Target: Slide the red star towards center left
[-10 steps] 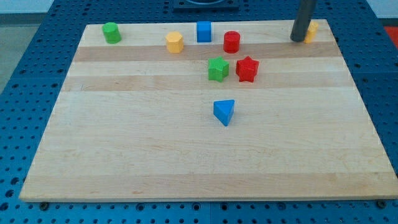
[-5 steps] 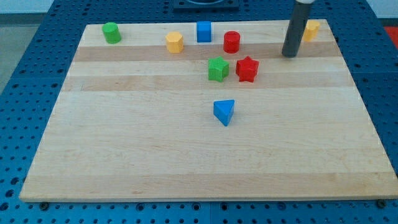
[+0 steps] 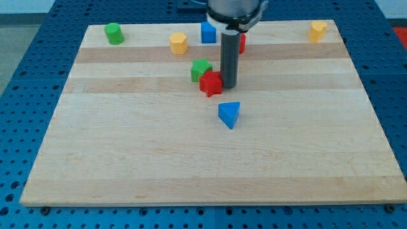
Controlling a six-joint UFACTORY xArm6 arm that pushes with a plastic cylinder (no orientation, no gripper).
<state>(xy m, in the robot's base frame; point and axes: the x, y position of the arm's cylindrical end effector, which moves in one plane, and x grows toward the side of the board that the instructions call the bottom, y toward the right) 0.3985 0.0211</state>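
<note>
The red star lies on the wooden board, a little above the middle. My tip touches the star's right side. The green block sits against the star's upper left. The dark rod rises from the tip toward the view's top and hides most of the red cylinder behind it.
A blue triangular block lies just below the tip. A blue cube and a yellow block sit near the top middle. A green cylinder is at the top left, a second yellow block at the top right.
My tip has swept from the top right down and left to the red star. The star and the green block have shifted left, the star also slightly down.
</note>
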